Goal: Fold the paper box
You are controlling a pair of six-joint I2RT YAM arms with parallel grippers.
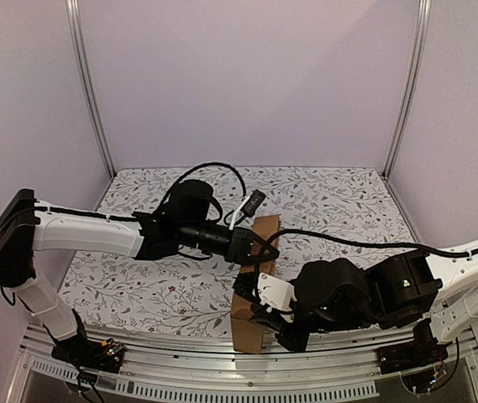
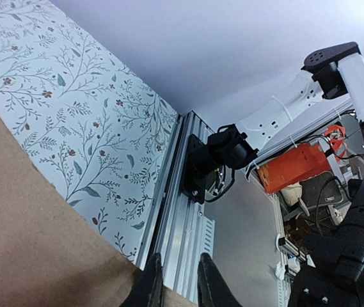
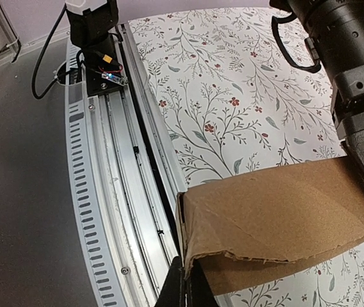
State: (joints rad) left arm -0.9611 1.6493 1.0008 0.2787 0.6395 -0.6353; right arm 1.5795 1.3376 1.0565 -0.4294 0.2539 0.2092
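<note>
We log left claw [image 2: 178,261] gripping the brown corrugated cardboard box [image 1: 248,332], bottom centre; right claw [image 3: 185,283] closed at its corner.

The table [image 1: 331,201] has a white top printed with grey-green leafy sprigs and small red flowers. A slotted aluminium rail [image 1: 180,357] runs along its near edge from 7 to 5 o'clock, carrying the left arm base [image 1: 87,353] at 7 o'clock and the right arm base [image 1: 415,363] at 5 o'clock. The paper box [image 1: 247,332], plain brown cardboard, sits at 6 o'clock, reaching from near the table's middle out over the rail; whether its underside rests on the table cannot be told.
</note>
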